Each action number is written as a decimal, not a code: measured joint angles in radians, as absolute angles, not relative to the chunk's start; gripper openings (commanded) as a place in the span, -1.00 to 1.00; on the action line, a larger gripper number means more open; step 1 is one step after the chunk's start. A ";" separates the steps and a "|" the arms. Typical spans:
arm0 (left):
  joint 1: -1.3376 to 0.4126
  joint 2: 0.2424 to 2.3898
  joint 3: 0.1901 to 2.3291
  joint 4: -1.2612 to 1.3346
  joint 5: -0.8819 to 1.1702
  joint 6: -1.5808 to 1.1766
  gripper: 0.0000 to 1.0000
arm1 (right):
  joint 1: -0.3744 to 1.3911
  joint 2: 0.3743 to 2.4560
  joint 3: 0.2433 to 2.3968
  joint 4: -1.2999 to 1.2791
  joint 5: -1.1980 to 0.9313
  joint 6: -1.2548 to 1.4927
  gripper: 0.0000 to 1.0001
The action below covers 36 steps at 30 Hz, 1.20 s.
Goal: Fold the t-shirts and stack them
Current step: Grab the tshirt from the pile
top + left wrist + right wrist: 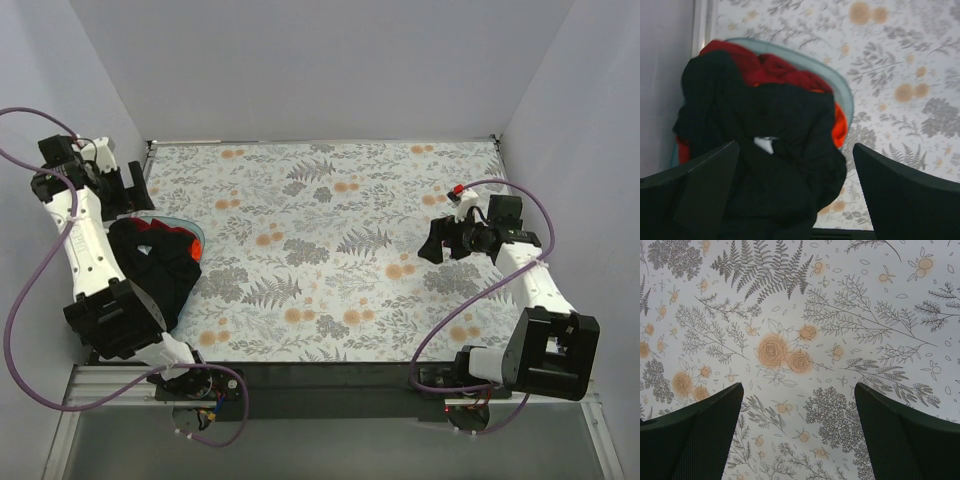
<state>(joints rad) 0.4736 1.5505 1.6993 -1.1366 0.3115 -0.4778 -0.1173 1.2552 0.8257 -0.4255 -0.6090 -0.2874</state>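
Black t-shirt (775, 165): large and crumpled, lying heaped on top of the pile and spilling over the near side of its container onto the table covering. A small white label (765, 144) is showing near its middle.

Orange-red t-shirts (771, 70): bunched under and behind the black one, showing along the far side of the pile and at its right edge. Their number cannot be told.

Teal basket (846, 97): holding the whole pile and sitting at the left edge of the table, with little more than its curved rim showing.

Left gripper (795, 146): hanging near the basket at the far left of the table, its camera looking onto the pile. Its fingers (695, 195) are standing wide apart and clasping nothing.

Floral tablecloth (330, 250): lying flat across the table, printed with grey ferns and orange blooms.

Right gripper (433, 240): hovering over the right part of the tablecloth, well apart from the basket. Its fingers (695, 440) are spread and gripping nothing, with only the printed cloth showing between them.
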 measured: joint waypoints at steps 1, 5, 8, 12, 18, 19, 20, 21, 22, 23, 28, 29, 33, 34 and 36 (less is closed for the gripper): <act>0.497 1.551 1.699 -1.166 0.294 -0.455 0.96 | -0.117 1.261 0.826 -0.428 -0.614 -0.289 0.97; 0.577 1.508 1.590 -1.208 0.237 -0.368 0.96 | -0.117 1.284 0.837 -0.444 -0.639 -0.290 0.97; 0.593 1.439 1.443 -1.232 0.195 -0.319 0.96 | -0.117 1.321 0.858 -0.454 -0.660 -0.289 0.97; 0.588 1.345 1.278 -1.241 0.164 -0.274 0.96 | -0.117 1.361 0.887 -0.474 -0.680 -0.289 0.97; 0.587 1.306 1.140 -1.172 0.133 -0.250 0.96 | -0.117 1.371 0.918 -0.496 -0.696 -0.291 0.97; 0.587 1.306 1.120 -1.155 0.127 -0.249 0.96 | -0.117 1.372 0.920 -0.500 -0.697 -0.292 0.97; 0.587 1.308 1.102 -1.136 0.118 -0.246 0.96 | -0.117 1.374 0.921 -0.500 -0.699 -0.292 0.97; 0.587 1.310 1.092 -1.123 0.112 -0.245 0.96 | -0.117 1.375 0.921 -0.501 -0.700 -0.292 0.97; 0.587 1.312 1.082 -1.108 0.107 -0.244 0.92 | -0.117 1.378 0.921 -0.503 -0.701 -0.292 0.97; 0.587 1.314 1.074 -1.094 0.103 -0.243 0.80 | -0.117 1.381 0.921 -0.506 -0.701 -0.292 0.97; 0.587 1.316 1.077 -1.060 0.083 -0.252 -0.59 | -0.117 1.384 0.921 -0.518 -0.707 -0.293 0.97; 0.588 1.316 1.083 -1.055 0.082 -0.255 -1.00 | -0.117 1.385 0.921 -0.520 -0.707 -0.293 0.97; 0.587 1.316 1.161 -1.073 0.086 -0.262 -1.00 | -0.117 1.390 0.921 -0.522 -0.709 -0.294 0.97; 0.587 1.316 1.189 -1.077 0.088 -0.266 -1.00 | -0.117 1.391 0.921 -0.523 -0.710 -0.294 0.97; 0.587 1.316 1.271 -1.085 0.096 -0.276 -1.00 | -0.117 1.391 0.921 -0.523 -0.712 -0.295 0.97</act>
<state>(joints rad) 0.5869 1.3163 1.2709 -1.0855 0.0963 -0.2764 -0.1173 1.3911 0.9207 -0.5228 -0.7116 -0.2947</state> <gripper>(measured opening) 0.055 0.984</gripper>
